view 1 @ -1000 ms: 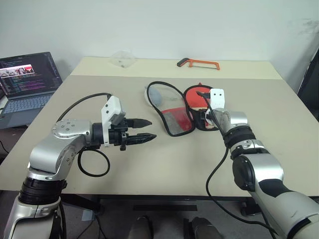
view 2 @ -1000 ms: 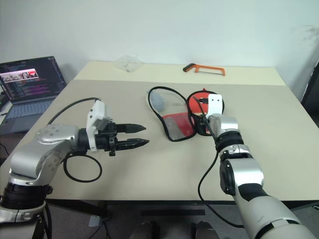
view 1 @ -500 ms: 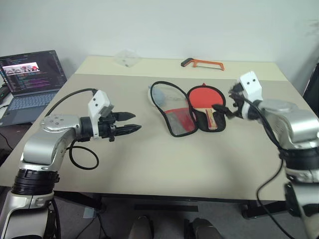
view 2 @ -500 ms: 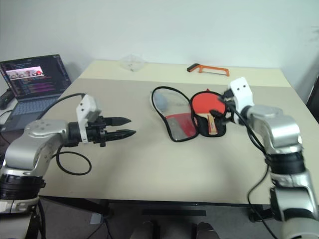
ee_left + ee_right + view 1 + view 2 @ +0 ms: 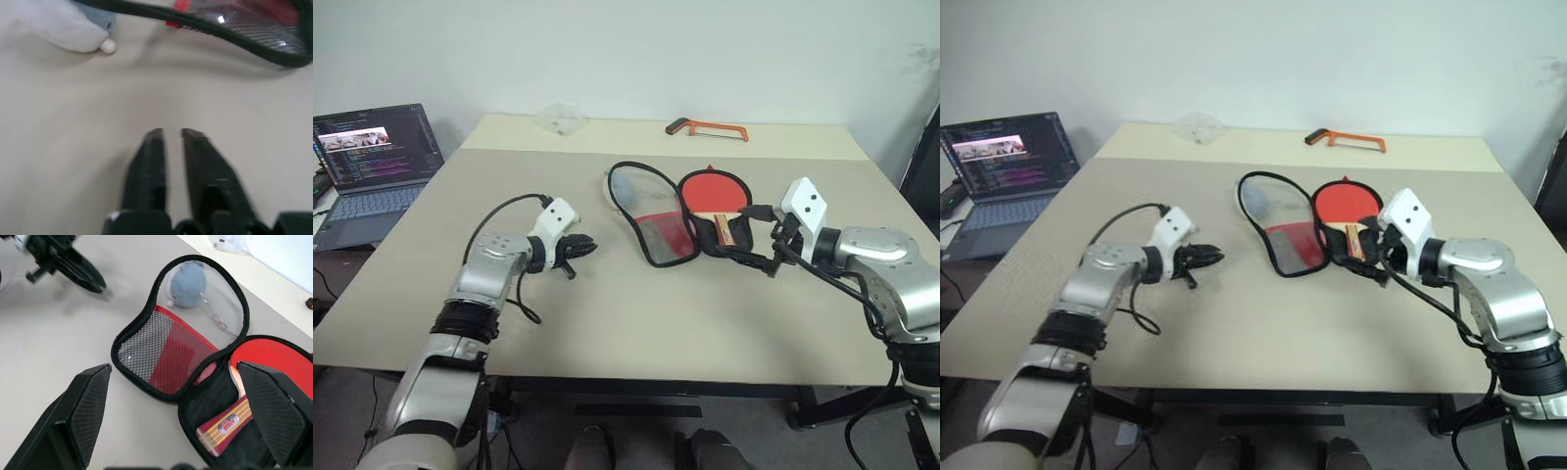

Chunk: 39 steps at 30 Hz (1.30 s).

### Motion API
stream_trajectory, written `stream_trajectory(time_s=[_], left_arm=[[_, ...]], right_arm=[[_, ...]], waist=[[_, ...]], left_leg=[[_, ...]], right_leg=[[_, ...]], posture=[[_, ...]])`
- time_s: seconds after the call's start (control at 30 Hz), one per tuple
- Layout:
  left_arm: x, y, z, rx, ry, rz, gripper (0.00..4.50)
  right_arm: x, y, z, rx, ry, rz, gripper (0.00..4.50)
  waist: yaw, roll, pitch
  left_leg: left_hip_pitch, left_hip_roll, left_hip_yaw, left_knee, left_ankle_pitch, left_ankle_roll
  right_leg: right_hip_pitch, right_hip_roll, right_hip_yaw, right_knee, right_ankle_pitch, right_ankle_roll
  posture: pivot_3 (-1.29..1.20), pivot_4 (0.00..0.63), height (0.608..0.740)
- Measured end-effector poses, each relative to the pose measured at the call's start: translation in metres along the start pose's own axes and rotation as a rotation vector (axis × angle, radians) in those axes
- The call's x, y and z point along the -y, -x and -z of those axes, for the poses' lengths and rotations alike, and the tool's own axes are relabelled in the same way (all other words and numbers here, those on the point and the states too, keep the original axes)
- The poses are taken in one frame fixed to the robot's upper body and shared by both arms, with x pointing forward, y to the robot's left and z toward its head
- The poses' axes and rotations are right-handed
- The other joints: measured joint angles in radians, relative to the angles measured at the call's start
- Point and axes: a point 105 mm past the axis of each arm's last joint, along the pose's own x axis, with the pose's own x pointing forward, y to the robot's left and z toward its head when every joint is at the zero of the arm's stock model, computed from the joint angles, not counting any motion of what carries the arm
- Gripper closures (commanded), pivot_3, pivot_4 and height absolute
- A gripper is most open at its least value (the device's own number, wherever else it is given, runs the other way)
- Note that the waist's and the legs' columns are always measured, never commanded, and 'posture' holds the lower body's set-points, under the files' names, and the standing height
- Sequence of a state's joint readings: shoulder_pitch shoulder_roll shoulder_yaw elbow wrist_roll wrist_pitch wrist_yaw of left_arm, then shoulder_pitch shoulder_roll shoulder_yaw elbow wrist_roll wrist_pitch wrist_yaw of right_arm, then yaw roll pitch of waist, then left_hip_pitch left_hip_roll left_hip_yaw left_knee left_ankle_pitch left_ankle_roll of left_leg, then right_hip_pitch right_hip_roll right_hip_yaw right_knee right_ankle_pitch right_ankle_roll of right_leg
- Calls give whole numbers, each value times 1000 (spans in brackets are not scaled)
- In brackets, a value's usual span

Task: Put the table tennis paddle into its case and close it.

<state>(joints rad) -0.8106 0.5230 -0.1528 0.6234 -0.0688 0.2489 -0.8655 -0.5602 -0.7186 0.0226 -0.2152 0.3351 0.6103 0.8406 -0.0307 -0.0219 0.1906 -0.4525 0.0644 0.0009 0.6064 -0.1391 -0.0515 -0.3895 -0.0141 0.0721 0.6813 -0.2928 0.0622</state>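
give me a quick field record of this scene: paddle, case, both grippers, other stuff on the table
paddle: table tennis paddle lies in the black half of the case, red face up
case: case lies open flat, clear mesh flap spread to one side, not closed
left gripper: left gripper shut, empty, over the table short of the flap
right gripper: right gripper open, empty, beside the paddle's handle
other: orange hacksaw at the far edge; laptop on a side surface

Plain pale wall (image 5: pixel 636 49) behind, wide beige rectangular table (image 5: pixel 607 323), open dark laptop (image 5: pixel 367 162) glowing alongside on a lower surface
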Motion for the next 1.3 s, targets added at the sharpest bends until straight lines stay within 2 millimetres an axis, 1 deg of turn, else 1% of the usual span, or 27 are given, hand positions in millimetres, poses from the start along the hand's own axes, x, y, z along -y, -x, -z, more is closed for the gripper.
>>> stream_trajectory(time_s=[0.1, 0.17, 0.3, 0.37, 0.43, 0.5, 0.6, 0.7, 0.73, 0.8, 0.87, 0.97, 1.03, 1.1, 1.2, 1.23, 1.27, 1.3], left_arm=[[6, -15, -2, 20, 12, -1, 4470], [8, -29, -10, 47, 10, -25, 4470], [17, -53, -39, 139, 19, -57, 4470], [27, -67, -57, 200, 28, -62, 4470], [42, -79, -76, 259, 20, -45, 4470], [53, -86, -88, 300, 17, -30, 4470], [63, -97, -103, 339, 44, -32, 4470], [82, -107, -118, 378, 52, -8, 4470], [91, -111, -120, 384, 46, 5, 4470], [108, -119, -119, 372, 45, 33, 4470], [117, -124, -112, 351, 53, 42, 4470], [112, -124, -106, 330, 52, 2, 4470], [103, -122, -102, 321, 42, -22, 4470], [89, -114, -96, 323, 36, -44, 4470], [63, -91, -94, 363, 19, -37, 4470], [56, -81, -96, 385, 20, -17, 4470], [49, -65, -99, 418, 30, 23, 4312], [45, -56, -103, 437, 34, 41, 4115]], right_arm=[[1, -1, 0, 3, -1, 14, 0], [1, -1, 0, 4, -1, 20, 0], [3, 0, -1, 7, 0, 41, 0], [7, 2, -2, 10, 2, 62, 0], [16, 9, -6, 19, 5, 117, 0], [31, 20, -14, 41, 11, 197, 0], [57, 40, -34, 112, -9, 336, 0], [78, 61, -58, 213, -50, 451, 0], [84, 69, -67, 251, -60, 486, 0], [92, 79, -77, 297, -79, 539, 0], [95, 83, -79, 305, -96, 565, 0], [96, 83, -73, 289, -110, 581, 0], [96, 81, -69, 279, -118, 582, 0], [94, 77, -66, 278, -140, 571, 0], [89, 68, -55, 244, -220, 537, 0], [89, 65, -48, 230, -262, 535, 0], [92, 61, -36, 209, -349, 549, 0], [94, 60, -26, 190, -404, 564, 0]], waist=[[1, 0, 0], [2, 0, 0], [2, -1, 0], [5, -1, 1], [6, -1, 1], [5, -1, 1], [4, -1, 1], [4, -1, 1], [4, -1, 1], [4, -1, 1], [0, -1, 1], [-5, -1, 0], [-5, -1, 0], [-8, 0, 0], [-8, 0, 0], [-8, 0, 0], [-10, 0, 0], [-8, 0, 0]], left_leg=[[-1, 0, 0, 0, 0, 0], [-1, 0, 0, 0, 0, 0], [-1, -1, 0, 1, 0, 0], [-1, -1, -1, 1, 0, 0], [-1, -2, -1, 1, 0, 0], [-2, -2, 0, 1, 0, 0], [-1, -2, -1, 1, 0, 0], [-1, -2, -1, 1, 0, 0], [-1, -2, -1, 0, 0, 0], [-1, -2, -1, 0, 0, 0], [-1, -2, -1, 0, 0, 0], [-1, -2, -1, -1, 0, 0], [-1, -2, 0, -1, 0, 0], [0, -2, 0, -1, 0, 0], [-1, -2, 0, -2, 0, 0], [-1, -2, 0, -2, 0, 0], [-1, -1, 0, -2, 0, 0], [-1, -1, 0, -2, 0, 0]], right_leg=[[0, 0, 0, 0, 0, 0], [0, 0, 0, 0, 0, 0], [0, 0, 0, 0, 0, 1], [1, 0, 0, -1, 0, 1], [0, -1, 0, -1, 1, 1], [0, -1, 0, -1, 1, 1], [0, -1, 0, -1, 1, 1], [1, -1, 0, -1, 1, 1], [1, -1, 0, -1, 1, 1], [1, -1, 0, -1, 1, 1], [0, -1, 0, -1, 1, 1], [0, -1, 1, 0, 1, 1], [0, -1, 1, 0, 1, 1], [0, -1, 1, 0, 1, 1], [0, -1, 1, 0, 1, -1], [0, -1, 1, 0, 2, -1], [0, -1, 1, 0, 2, -1], [0, -1, 0, 0, 2, -1]], posture=[[0, 150, 740], [0, 150, 740], [0, 150, 740], [0, 150, 740], [0, 150, 740], [0, 150, 740], [0, 150, 740], [0, 150, 740], [0, 150, 740], [0, 150, 740], [0, 150, 740], [0, 150, 740], [0, 150, 740], [0, 150, 740], [0, 150, 740], [0, 150, 740], [0, 150, 740], [0, 150, 740]])
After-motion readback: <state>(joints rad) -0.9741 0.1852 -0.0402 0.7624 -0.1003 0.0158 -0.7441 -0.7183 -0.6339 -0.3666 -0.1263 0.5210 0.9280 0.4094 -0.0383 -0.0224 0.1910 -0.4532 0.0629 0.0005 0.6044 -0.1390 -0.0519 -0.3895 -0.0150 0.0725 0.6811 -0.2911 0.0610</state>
